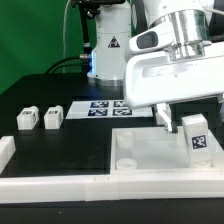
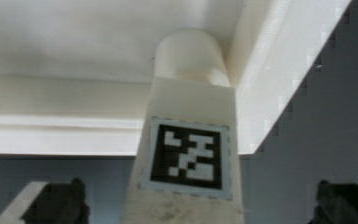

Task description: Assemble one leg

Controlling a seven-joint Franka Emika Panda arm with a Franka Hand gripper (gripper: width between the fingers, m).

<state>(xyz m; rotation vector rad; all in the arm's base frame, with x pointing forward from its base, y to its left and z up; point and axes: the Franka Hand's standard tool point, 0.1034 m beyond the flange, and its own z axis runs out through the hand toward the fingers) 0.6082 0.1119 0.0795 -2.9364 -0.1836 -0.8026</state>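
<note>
The leg [image 2: 190,120] stands upright (pincer [image 2: 197,205] spread clear).

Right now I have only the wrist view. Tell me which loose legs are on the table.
Observer: Three. One leg sits near the exterior view's left edge, a second leg close beside it, a third behind the white top, partly hidden by the gripper finger.
Operator: Report the top's other sockets.
Observer: The white top has one round socket and a nearer socket on its side toward the exterior view's left; both look empty.
Operator: Locate the marker board.
Observer: The marker board lies flat beyond the top, to the exterior view's right of the first two legs.
</note>
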